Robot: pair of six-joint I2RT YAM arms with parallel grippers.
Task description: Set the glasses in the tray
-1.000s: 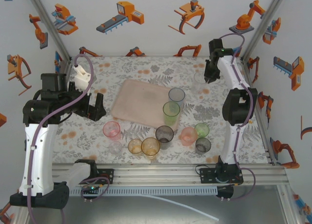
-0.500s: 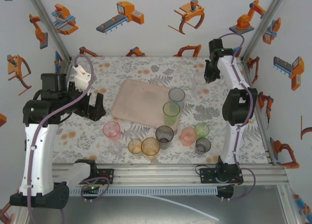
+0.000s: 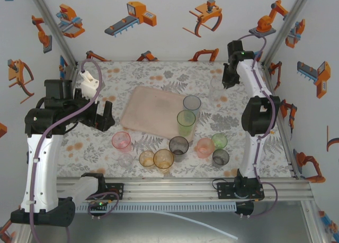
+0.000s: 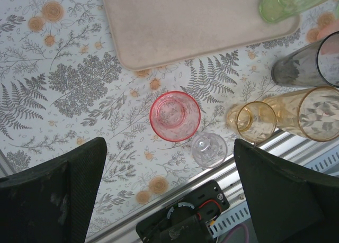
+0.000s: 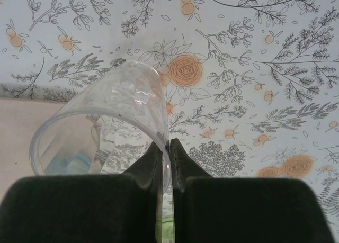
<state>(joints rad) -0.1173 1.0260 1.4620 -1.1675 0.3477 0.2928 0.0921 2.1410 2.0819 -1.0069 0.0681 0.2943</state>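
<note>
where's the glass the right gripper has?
Top view: far right of the table, just right of the tray's far corner. The clear glass is pinched by its rim in the right gripper.

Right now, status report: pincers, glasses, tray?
Left pincer open, near pink glass. Right pincer shut on clear glass rim, far right. Tray mostly bare; tall green glass at its near-right corner.

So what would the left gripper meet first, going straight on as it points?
Probably the short pink see-through tumbler, upright below the open left gripper; the small clear tumbler beside it is close, so depth leaves doubt.
</note>
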